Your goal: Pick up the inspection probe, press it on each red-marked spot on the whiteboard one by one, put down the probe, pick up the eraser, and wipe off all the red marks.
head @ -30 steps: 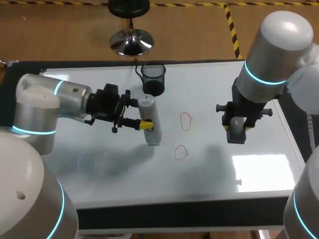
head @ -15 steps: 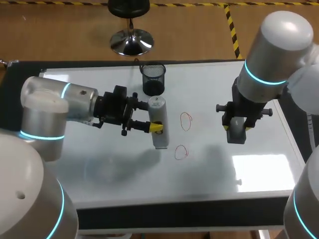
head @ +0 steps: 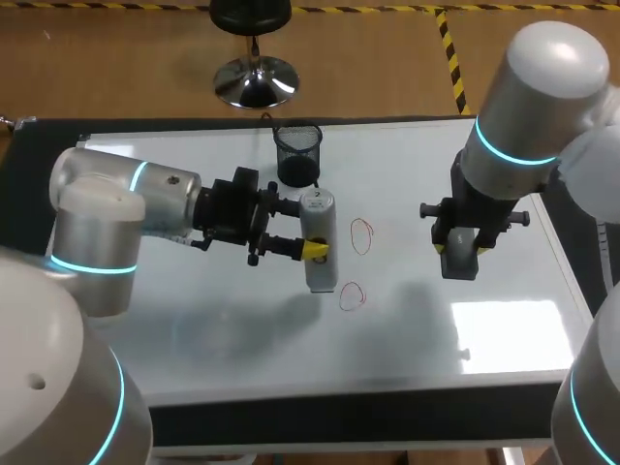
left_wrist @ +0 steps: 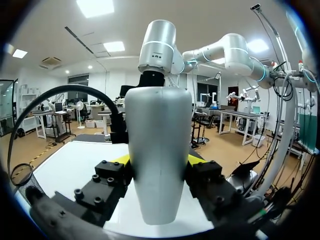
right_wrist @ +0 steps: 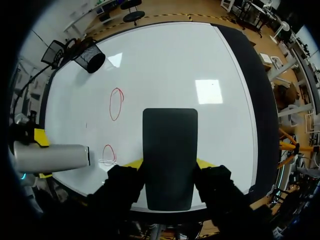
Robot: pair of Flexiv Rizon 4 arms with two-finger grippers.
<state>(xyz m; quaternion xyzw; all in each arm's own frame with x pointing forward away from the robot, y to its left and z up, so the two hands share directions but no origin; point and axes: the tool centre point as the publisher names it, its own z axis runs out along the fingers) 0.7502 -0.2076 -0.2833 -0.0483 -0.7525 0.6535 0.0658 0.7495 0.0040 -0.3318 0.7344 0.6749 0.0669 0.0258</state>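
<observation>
– Okay, left side first: what's the left gripper (head: pixel 312 250) doing?
– Its yellow-tipped fingers are pinched on the silver-grey cylindrical inspection probe (head: pixel 319 242), one on each side. The probe is over the white whiteboard (head: pixel 194 320), with its lower end just left of the nearer red oval mark (head: pixel 352 296). Can't tell whether it touches the board.
– Behind it?
– A black wire-mesh pen cup (head: pixel 297 153) stands upright near the board's far edge.
– Middle?
– The second red oval mark (head: pixel 361 235) is farther back, apart from the first and just right of the probe's body.
– Right side?
– The right gripper (head: pixel 459 254) is clamped on the dark rectangular eraser (right_wrist: pixel 170 155), with a finger on either long side. It's above the board, well right of both marks.
</observation>
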